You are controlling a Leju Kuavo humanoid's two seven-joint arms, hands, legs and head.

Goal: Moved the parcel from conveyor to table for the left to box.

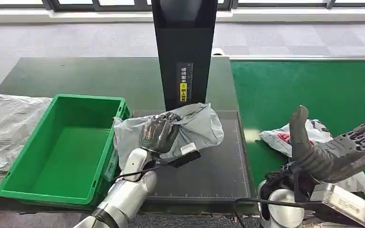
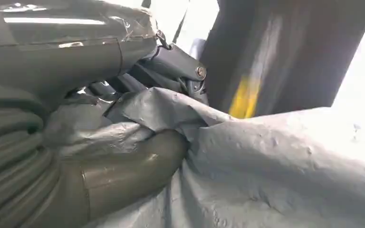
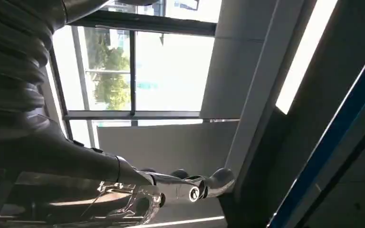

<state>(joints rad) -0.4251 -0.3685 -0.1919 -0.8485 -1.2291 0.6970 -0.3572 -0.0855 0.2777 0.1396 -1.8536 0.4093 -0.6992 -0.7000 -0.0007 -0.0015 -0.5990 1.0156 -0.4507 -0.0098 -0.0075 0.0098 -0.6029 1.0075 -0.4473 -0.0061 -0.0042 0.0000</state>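
In your head view, the left robot hand [image 1: 159,133] holds the grey parcel [image 1: 197,124], its dark fingers curled down into the wrinkled plastic; the parcel is held up above the black mat [image 1: 216,173] of the counter [image 1: 76,76], just beside the green box [image 1: 62,147] and at the foot of the black column [image 1: 184,52]. Your left wrist view adds what the head view cannot: the thumb [image 2: 128,173] presses in from one side of a raised fold of the parcel [image 2: 285,166] and the fingers [image 2: 180,64] bear on it from the other, so the left robot hand [image 2: 123,118] is clamped on the bag. A small white patch shows at the parcel's near edge; any print on it is too small to read. The column carries a vertical line of white characters and a yellow sticker [image 1: 183,91], neither legible. The right robot hand [image 1: 332,147] is raised over the green conveyor [image 1: 313,90], fingers apart and holding nothing, above a white bag [image 1: 285,137] with red markings. Your right wrist view shows that same robot hand [image 3: 123,175] against windows [image 3: 138,71] and a pale wall. A crumpled clear plastic sheet [image 1: 4,123] lies to the left of the box.
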